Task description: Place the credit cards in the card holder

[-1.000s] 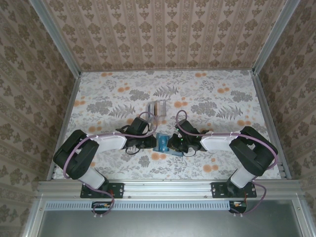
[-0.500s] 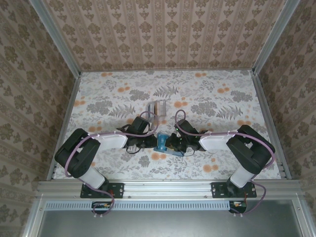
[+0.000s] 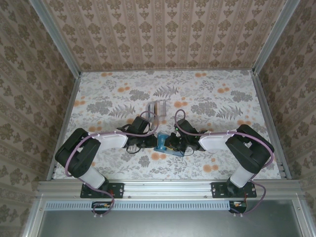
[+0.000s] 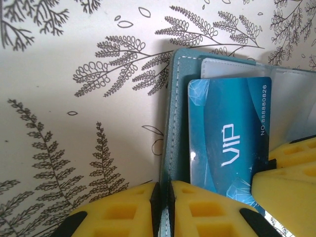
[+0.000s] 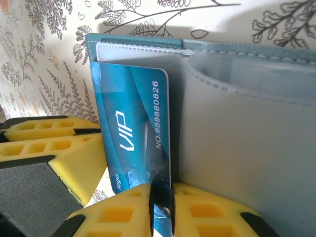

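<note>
A dark teal wallet lies open on the flowered table, between the two arms. My left gripper is shut on the wallet's stitched edge. A blue credit card marked VIP sticks partway out of a wallet pocket. My right gripper is shut on that blue card's lower edge, beside the wallet's grey inner flap. In the top view the left gripper and right gripper meet at the wallet. The clear card holder stands upright just beyond them.
The right gripper's yellow fingers show at the right of the left wrist view. The left gripper's yellow fingers sit to the left in the right wrist view. Patterned walls enclose the table on three sides.
The right gripper has edged left, closer in on the wallet and card. The left arm has barely moved.
</note>
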